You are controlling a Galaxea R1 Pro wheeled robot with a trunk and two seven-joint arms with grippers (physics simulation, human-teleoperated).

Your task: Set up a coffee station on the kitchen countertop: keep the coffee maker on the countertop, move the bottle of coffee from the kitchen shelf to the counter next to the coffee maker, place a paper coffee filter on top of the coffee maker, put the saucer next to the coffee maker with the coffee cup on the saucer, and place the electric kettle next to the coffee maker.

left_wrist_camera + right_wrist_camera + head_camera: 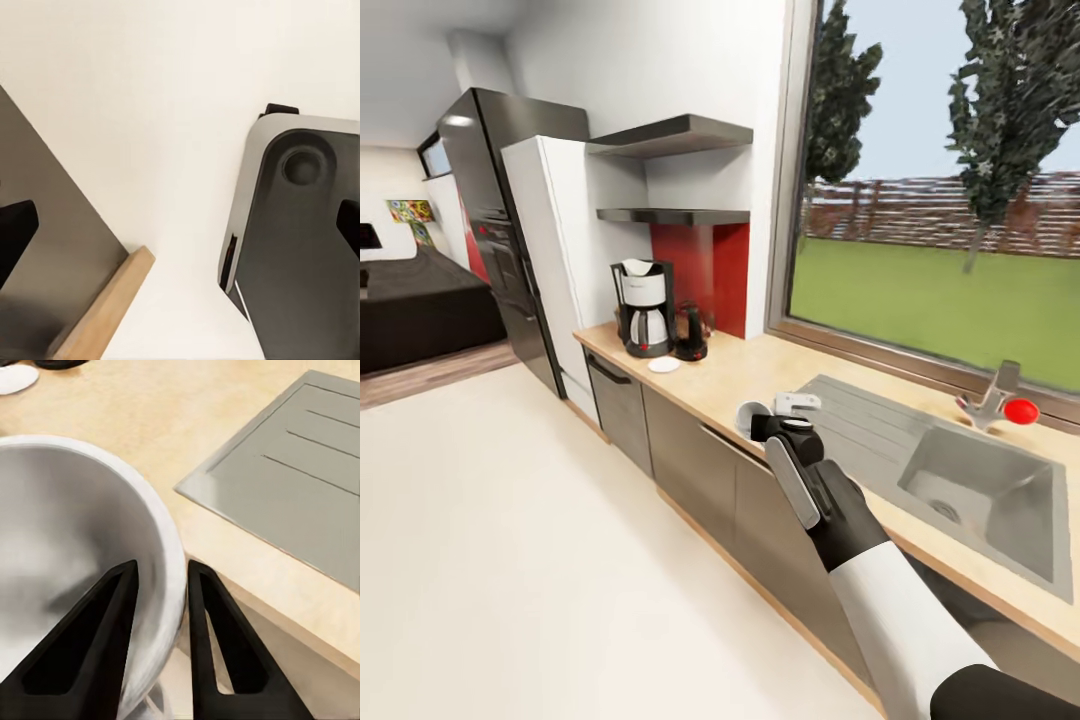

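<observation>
Along the tabletop (760, 365), the coffee maker (643, 307) stands at ten o'clock with filter on top, kettle (692, 332) and saucer (664, 365) beside. My right tool (161, 607) grips the coffee cup (67, 555) rim; it still must go onto the saucer. My left tool looks open.

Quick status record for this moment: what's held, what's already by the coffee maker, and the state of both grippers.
held: cup, rim pinched by right gripper
cup position: over counter edge, beside sink
coffee maker: on counter, filter on top
kettle: beside coffee maker
saucer: in front of it, bare
left gripper: open, over floor
coffee bottle: cannot tell
</observation>
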